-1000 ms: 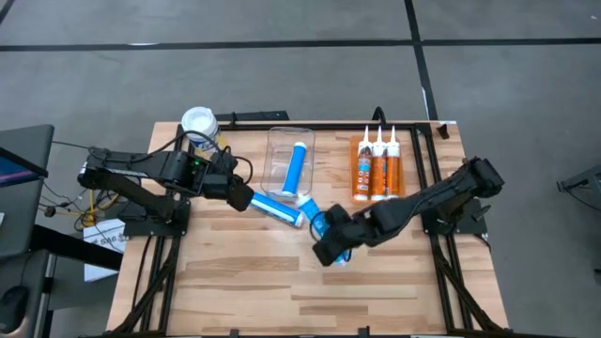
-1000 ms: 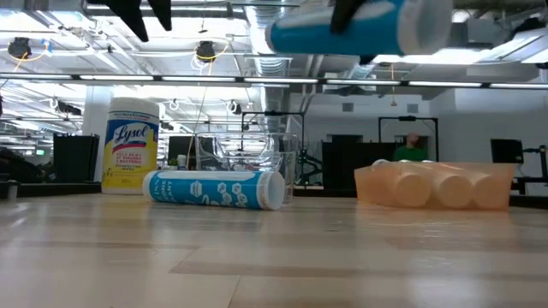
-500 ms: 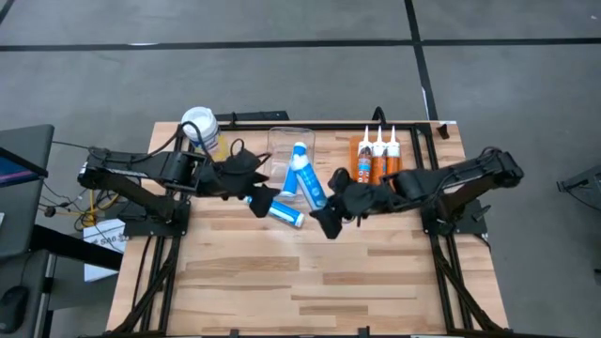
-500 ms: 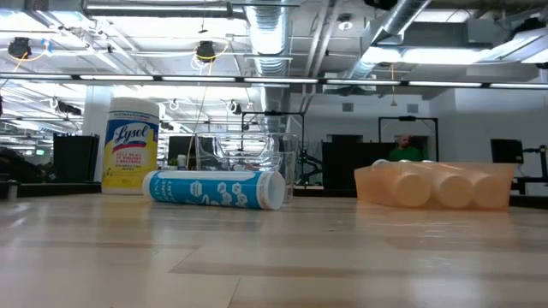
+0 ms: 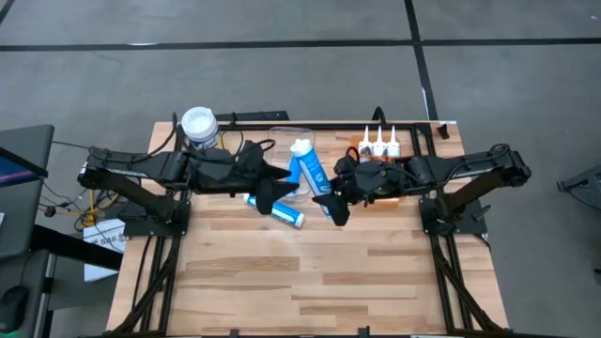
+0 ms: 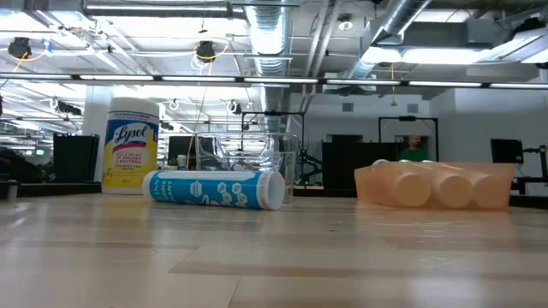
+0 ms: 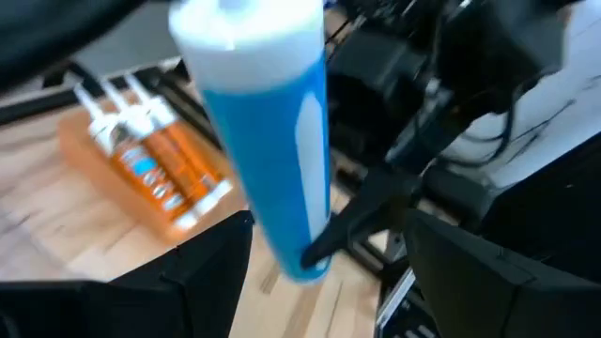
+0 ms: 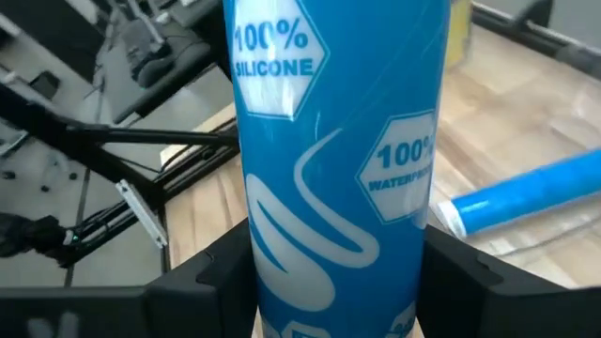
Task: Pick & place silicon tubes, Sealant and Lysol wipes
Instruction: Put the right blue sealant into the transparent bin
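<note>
Surface (image 5: 376, 282): mid-task, one blue silicone tube being carried to the clear bin (image 5: 279, 141) at far centre.

Lysol wipes (image 5: 198, 123) stand untouched at the far left corner, well apart from the bin; in the low view they sit behind the tube lying on the wood.

Orange tray (image 5: 356, 145) of three sealant tubes (image 5: 379, 147) sits far right, not yet handled.

Right hand (image 5: 331, 197) is clenched on the blue tube (image 5: 306, 169), held up off the surface, white cap pointing toward the bin's right edge.

Second blue tube (image 5: 282, 212) lies flat just near of the bin.

Left hand (image 5: 270, 191) hangs over that tube, fingers apart, gripping nothing I can see.

Next, I'd say: close the left hand on the held tube to take it from the right. Left hand is close; collision risk.
</note>
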`<control>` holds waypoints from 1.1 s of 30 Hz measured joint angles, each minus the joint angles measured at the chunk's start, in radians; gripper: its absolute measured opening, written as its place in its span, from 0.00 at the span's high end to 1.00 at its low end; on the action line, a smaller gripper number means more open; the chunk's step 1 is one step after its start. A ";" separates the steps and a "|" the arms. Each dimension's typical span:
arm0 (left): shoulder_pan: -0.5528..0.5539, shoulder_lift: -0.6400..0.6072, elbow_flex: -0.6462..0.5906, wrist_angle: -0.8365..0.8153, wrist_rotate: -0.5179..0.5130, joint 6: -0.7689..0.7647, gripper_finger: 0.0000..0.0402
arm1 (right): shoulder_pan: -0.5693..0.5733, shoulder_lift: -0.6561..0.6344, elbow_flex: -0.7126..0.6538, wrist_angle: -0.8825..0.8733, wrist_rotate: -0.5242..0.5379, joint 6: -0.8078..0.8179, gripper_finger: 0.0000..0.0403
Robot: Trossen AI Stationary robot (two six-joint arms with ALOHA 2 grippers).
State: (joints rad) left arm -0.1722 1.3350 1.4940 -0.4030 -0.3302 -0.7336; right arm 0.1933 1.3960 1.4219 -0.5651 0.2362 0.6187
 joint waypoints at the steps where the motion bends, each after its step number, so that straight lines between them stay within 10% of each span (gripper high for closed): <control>1: 0.000 0.000 0.000 0.019 -0.001 0.009 0.33 | 0.000 -0.001 0.000 0.008 -0.003 -0.012 0.50; 33: 0.042 0.113 0.002 0.265 -0.083 0.140 0.36 | -0.036 -0.001 -0.002 0.210 -0.176 -0.050 0.50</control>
State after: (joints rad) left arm -0.1304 1.4476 1.4956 -0.1382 -0.4129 -0.5936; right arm 0.1575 1.3952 1.4200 -0.3552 0.0600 0.5691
